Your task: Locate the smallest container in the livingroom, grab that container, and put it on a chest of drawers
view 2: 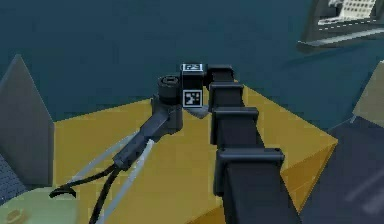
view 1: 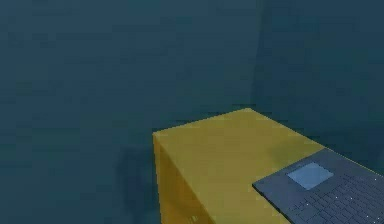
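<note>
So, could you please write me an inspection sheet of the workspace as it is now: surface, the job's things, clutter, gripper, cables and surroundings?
Surface: yellow cabinet top, flat.
Job's things: no sure container; a pale shape lies at the arm side view's bottom left corner, too unclear to name.
Clutter: laptop lies on the top at the forward view's lower right; grey slanted panel at the arm side view's left.
Gripper: gripper reaches over the top on the dark arm; cannot tell whether it holds anything.
Cables: thin grey and black cables run from the gripper toward the arm side view's bottom left.
Surroundings: dark teal wall; framed picture high on it; dark shape at the arm side view's right edge.
</note>
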Available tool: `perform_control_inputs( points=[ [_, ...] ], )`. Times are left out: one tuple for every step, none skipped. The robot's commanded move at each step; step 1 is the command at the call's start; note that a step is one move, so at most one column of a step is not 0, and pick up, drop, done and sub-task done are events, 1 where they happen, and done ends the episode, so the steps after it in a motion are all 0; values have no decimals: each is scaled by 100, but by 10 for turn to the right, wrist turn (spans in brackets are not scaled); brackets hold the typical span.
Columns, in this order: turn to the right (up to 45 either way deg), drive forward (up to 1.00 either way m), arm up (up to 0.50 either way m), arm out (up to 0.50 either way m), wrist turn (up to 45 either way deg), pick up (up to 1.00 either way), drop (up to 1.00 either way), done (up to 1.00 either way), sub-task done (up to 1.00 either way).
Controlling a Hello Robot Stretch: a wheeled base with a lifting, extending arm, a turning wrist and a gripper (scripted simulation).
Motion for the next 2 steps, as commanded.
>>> perform_control_inputs(
  points=[
    [0,0,0,0,390,0,0,0,0],
    [0,0,-12,0,0,0,0,0,0]
  ],
)
